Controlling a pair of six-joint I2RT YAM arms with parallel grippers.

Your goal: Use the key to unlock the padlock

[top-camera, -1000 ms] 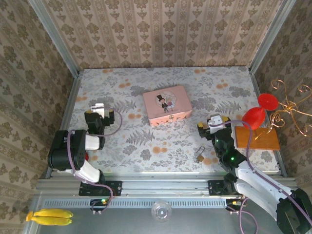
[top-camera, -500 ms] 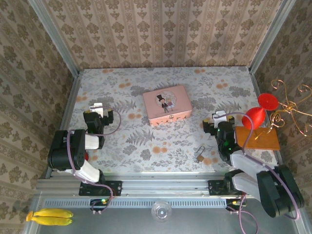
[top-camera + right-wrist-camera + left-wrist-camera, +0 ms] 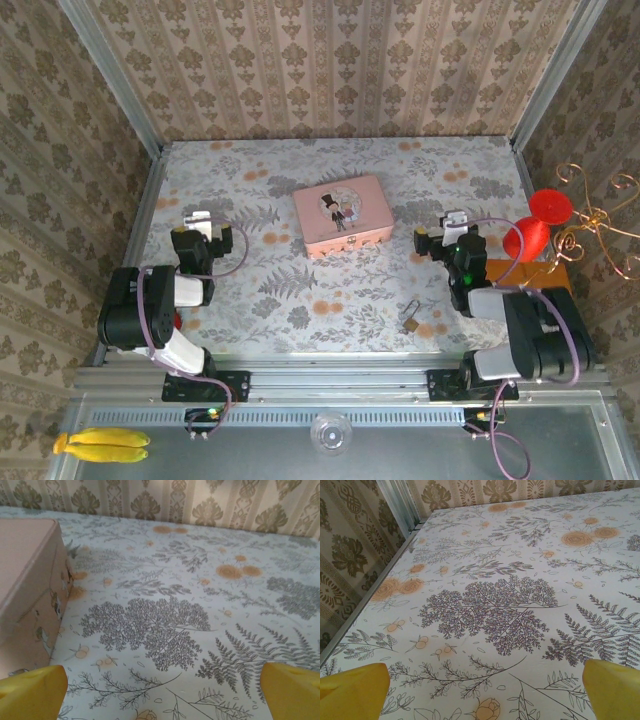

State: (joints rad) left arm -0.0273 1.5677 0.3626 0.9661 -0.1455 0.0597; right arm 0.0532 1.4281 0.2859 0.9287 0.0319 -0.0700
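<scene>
**Fig. Both arms low over the surface, nothing grasped.** Top view; 12 o'clock = far wall.

**Layout.** The padlock (image 3: 411,318) lies on the surface (image 3: 300,295) near the front edge. It is at approx. 5 o'clock from the pink tin (image 3: 343,215) and 7 o'clock from the right claw (image 3: 452,228), well apart from both. The left claw (image 3: 200,225) sits at 9 o'clock of the tin, far from the lock. The key is too small to tell from the floral print, and whether it lies by the lock I cannot say.

**Claw state.** L & R are both apart with nothing between them. The yellow fingertips (image 3: 352,690) of the L claw, and those of the R claw (image 3: 292,690), sit at opposite bottom corners of each wrist view.

**Step in hand (judgement).** The task has barely begun, and the first job is to find and pinch the key.
- The R arm is nearer, so it should swing toward 7 o'clock and come down slowly.
- It should grip the key by its bow so the blade is free.
- The lock is small and light and will likely skid, so the L claw should pin its body before insertion.
- At 3 o'clock of the R claw, mind the red piece (image 3: 535,228) by the wooden block (image 3: 545,285).

**View differences.**
- The top view gives the lock, both arms and the overall spacing.
- The wrist views give the finger gap and a close look at the print.
- The R wrist view adds the tin's side wall at 9 o'clock.
</scene>
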